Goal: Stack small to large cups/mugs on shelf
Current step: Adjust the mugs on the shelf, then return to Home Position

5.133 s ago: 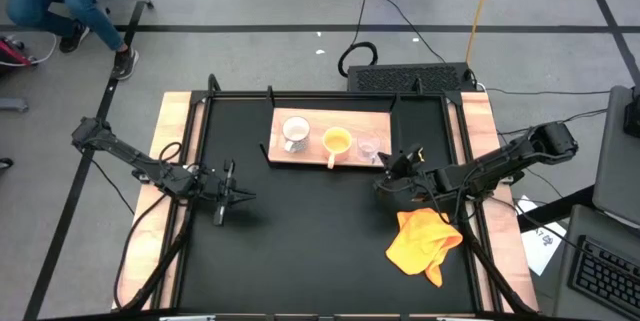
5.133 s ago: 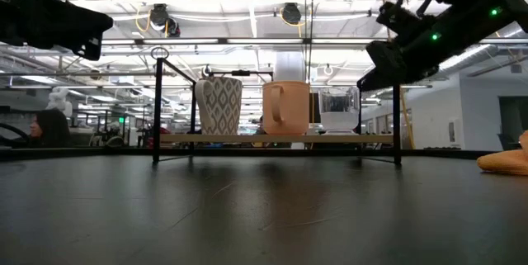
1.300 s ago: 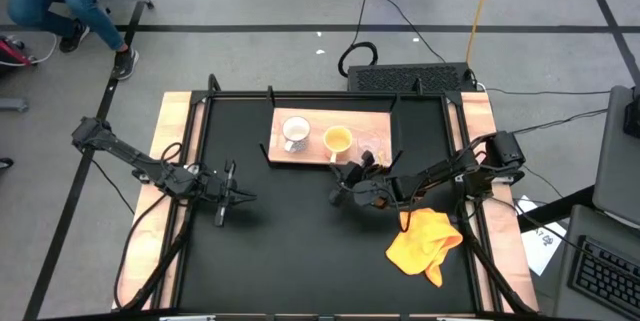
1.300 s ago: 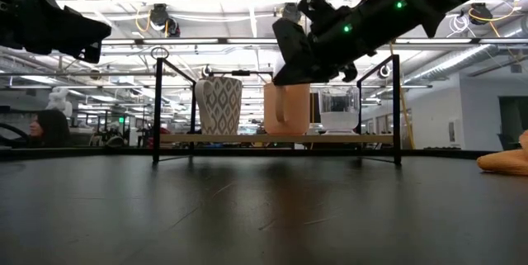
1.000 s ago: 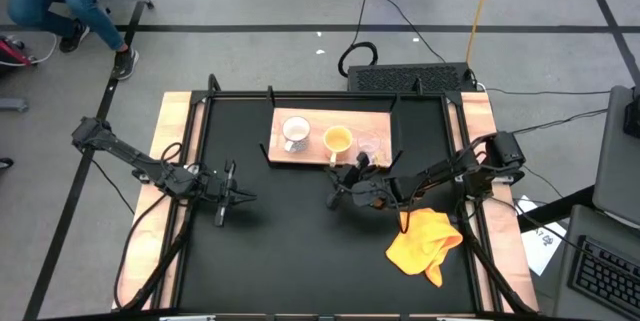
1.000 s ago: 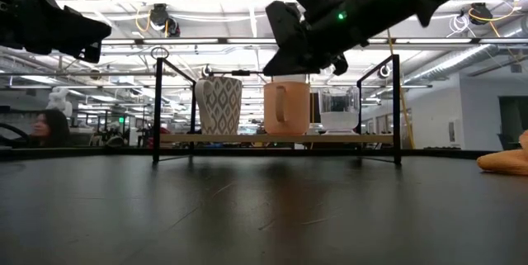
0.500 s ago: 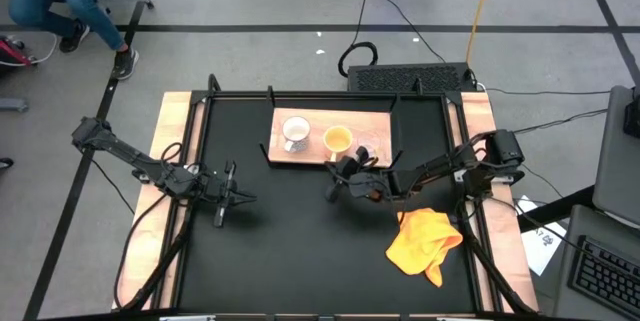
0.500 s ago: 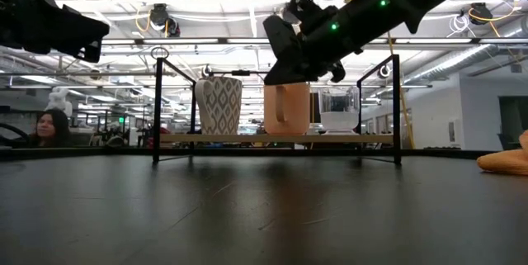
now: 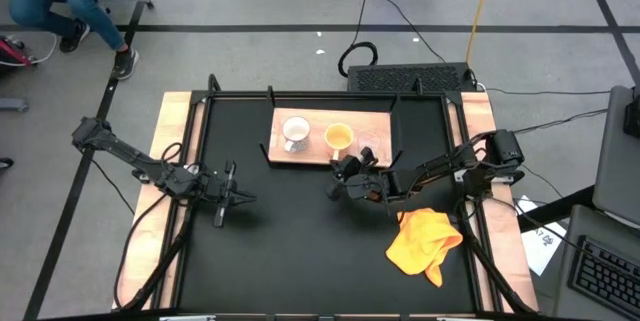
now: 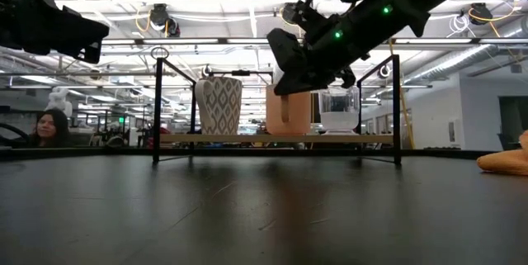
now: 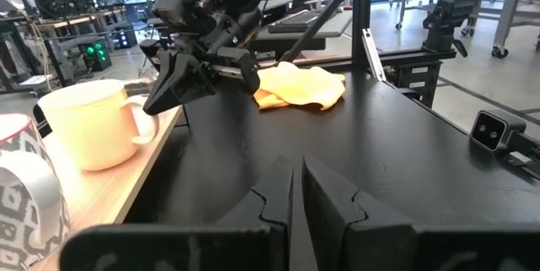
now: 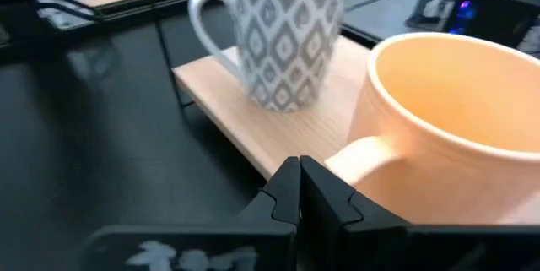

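The shelf (image 9: 310, 149) is sitting on the black tabletop (image 9: 290, 251), toward the table's far edge, and everything else is placed here relative to it. Three vessels are standing in a row on its light-wood board: the white patterned mug (image 9: 294, 132) at the end toward the left arm's side, the orange-yellow mug (image 9: 338, 140) in the middle, and the clear glass cup (image 9: 368, 147) at the end toward the right arm's side. In the low view the white patterned mug (image 10: 219, 106) and the orange-yellow mug (image 10: 289, 110) are both standing upright on the board, with the glass cup (image 10: 337, 110) beside them and the orange-yellow mug partly hidden by the arm.

The right gripper (image 9: 343, 174) is hovering just off the shelf's near edge, in front of the orange-yellow mug. In the right wrist view its two dark fingers (image 12: 297, 193) are lying pressed together, holding nothing, with their tips pointing at the mug's handle (image 12: 369, 154); whether they are touching it cannot be told. The white patterned mug (image 12: 288, 35) is standing farther along the board (image 12: 278, 127) in that view.

The left gripper (image 9: 226, 197) is waiting well apart from the shelf, over the tabletop on the left arm's side, its fingers (image 11: 325, 188) closed and empty.

An orange-yellow cloth (image 9: 426, 244) is lying crumpled on the tabletop, on the near side of the shelf toward the right arm.
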Controlling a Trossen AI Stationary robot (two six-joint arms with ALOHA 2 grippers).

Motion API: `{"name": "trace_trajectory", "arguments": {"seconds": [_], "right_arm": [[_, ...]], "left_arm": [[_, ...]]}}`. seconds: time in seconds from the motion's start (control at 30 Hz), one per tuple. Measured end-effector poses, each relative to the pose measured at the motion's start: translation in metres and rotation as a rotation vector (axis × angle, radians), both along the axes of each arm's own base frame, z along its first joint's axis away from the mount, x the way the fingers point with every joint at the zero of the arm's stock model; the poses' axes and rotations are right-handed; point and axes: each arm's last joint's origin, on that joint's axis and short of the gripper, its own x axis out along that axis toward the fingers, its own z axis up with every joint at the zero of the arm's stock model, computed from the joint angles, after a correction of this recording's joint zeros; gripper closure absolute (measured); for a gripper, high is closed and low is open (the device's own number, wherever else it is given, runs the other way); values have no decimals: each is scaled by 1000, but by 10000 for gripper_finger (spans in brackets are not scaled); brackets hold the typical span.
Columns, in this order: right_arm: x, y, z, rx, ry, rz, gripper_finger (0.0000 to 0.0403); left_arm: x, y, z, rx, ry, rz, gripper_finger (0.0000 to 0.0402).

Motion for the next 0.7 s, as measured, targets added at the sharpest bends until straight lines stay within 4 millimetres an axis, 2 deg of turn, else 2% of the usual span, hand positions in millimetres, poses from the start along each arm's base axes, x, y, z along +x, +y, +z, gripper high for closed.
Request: {"name": "trace_trajectory", "arguments": {"seconds": [0.47,0.7], "right_arm": [[-1,13,2,-23,-18,12,403],[-4,25,30,-113,-75,102,403]], "left_arm": [[0,0,0,2,4,0,369],[0,0,-1,1,9,0,369]]}}
